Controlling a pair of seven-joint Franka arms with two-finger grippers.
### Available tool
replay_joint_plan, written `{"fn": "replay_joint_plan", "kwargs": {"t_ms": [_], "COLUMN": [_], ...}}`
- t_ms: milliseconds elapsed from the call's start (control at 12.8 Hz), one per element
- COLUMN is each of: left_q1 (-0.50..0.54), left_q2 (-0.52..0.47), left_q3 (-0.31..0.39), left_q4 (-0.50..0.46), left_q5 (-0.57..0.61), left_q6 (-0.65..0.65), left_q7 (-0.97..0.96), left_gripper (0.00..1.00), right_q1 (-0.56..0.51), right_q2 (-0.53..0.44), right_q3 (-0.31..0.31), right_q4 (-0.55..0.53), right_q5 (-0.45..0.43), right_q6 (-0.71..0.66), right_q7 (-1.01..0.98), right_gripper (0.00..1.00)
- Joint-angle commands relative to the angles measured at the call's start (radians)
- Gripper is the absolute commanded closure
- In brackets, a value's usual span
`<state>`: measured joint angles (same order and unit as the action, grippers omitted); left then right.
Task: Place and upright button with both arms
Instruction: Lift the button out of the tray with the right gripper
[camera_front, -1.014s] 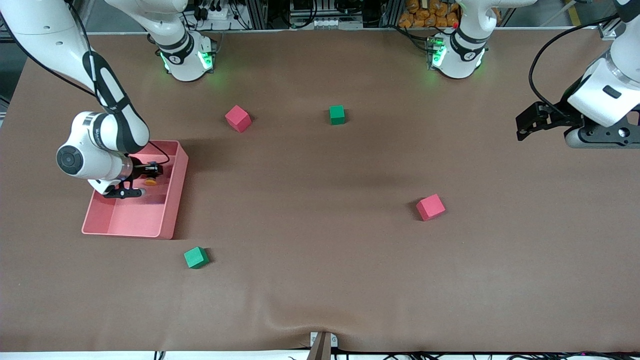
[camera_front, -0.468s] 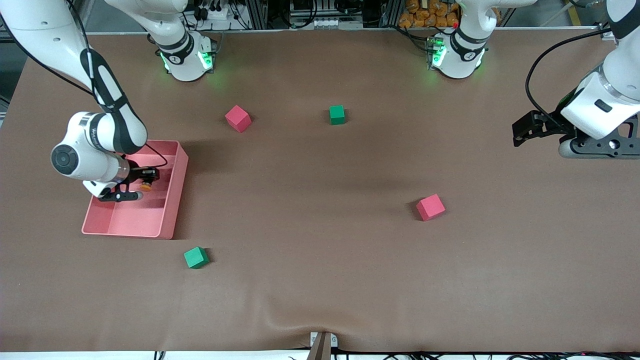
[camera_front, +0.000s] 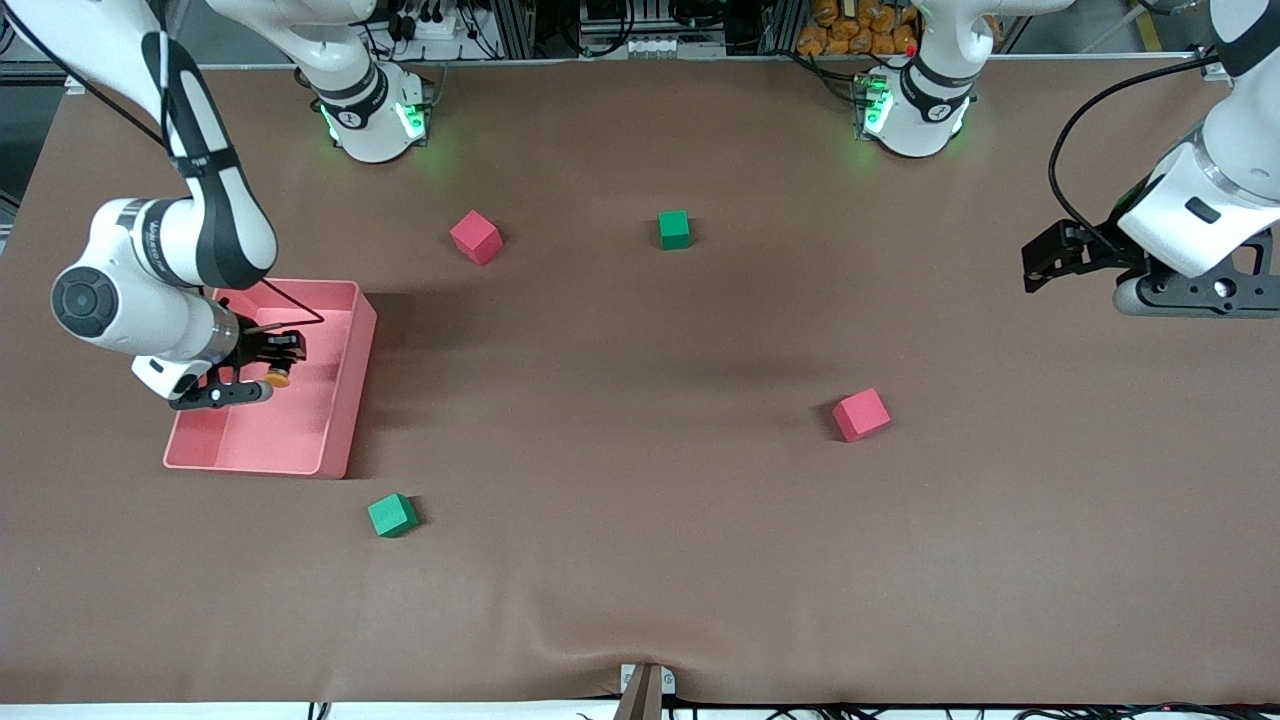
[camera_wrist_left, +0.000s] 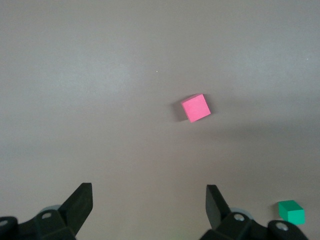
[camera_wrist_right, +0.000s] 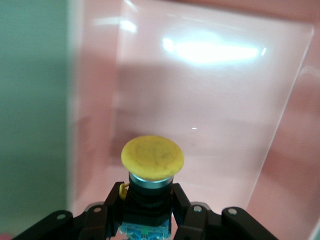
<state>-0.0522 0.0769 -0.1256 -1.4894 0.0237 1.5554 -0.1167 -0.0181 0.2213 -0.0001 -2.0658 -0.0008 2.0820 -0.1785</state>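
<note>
A: Where's the right gripper (camera_front: 268, 362)?

B: In the air over the pink bin (camera_front: 345, 400) at the right arm's end of the table. That arm comes down from its base with the forearm steep and the wrist turned sideways, but the fingers point nearly straight down.

A: And the fingers?

B: Clamped on the button (camera_front: 277, 378). In the right wrist view they pinch its black body (camera_wrist_right: 148, 197) from both sides, the cap (camera_wrist_right: 152, 157) pointing out past the fingertips toward the bin floor, the bluish base back between the fingers.

A: The left arm?

B: Waiting. The left gripper (camera_front: 1040, 266) hangs above bare table at the left arm's end, wrist bent, fingers (camera_wrist_left: 77, 205) spread wide with nothing between them. Its wrist view looks down on a red cube (camera_wrist_left: 195, 107) and a green cube (camera_wrist_left: 291, 212)
</note>
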Motion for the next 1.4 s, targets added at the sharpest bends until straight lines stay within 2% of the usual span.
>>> {"fn": "replay_joint_plan", "kwargs": {"t_ms": [0,156,390,546,858,1014,1247,1325], "left_q1": [0.008,0.015,0.017,0.018,0.020,0.023,0.029,0.038], "left_q2": [0.000,0.000,-0.005,-0.011,-0.017,-0.017,-0.028,-0.037], "left_q3": [-0.003,-0.003,0.000,0.007,0.012,0.011,0.011,0.011], "left_q4": [0.009,0.011,0.014,0.014,0.015,0.012,0.005,0.008], "left_q5": [-0.004,-0.007,-0.008,-0.004,0.001,0.004,0.007,0.007], "left_q6": [-0.008,-0.009,-0.011,-0.012,-0.055,-0.055,-0.067,-0.067], "left_q7": [0.015,0.017,0.005,0.012,0.003,0.006,0.015,0.015], "left_gripper": [0.00,0.00,0.00,0.00,0.00,0.00,0.00,0.00], "right_q1": [0.130,0.231,0.372,0.485,0.651,0.708,0.789,0.822], "right_q2": [0.003,0.015,0.074,0.175,0.406,0.495,0.588,0.633], "right_q3": [0.000,-0.001,-0.001,-0.003,-0.003,-0.003,-0.004,-0.012], "right_q4": [0.126,0.208,0.321,0.436,0.685,0.763,0.782,0.815], "right_q5": [0.005,0.042,0.116,0.125,0.114,0.114,0.113,0.110], "right_q6": [-0.146,-0.209,-0.215,-0.191,-0.169,-0.067,0.126,0.150], "right_q7": [0.008,0.014,0.037,0.111,0.426,0.551,0.707,0.732], "right_gripper": [1.00,1.00,1.00,0.98,0.98,0.96,0.96,0.96]}}
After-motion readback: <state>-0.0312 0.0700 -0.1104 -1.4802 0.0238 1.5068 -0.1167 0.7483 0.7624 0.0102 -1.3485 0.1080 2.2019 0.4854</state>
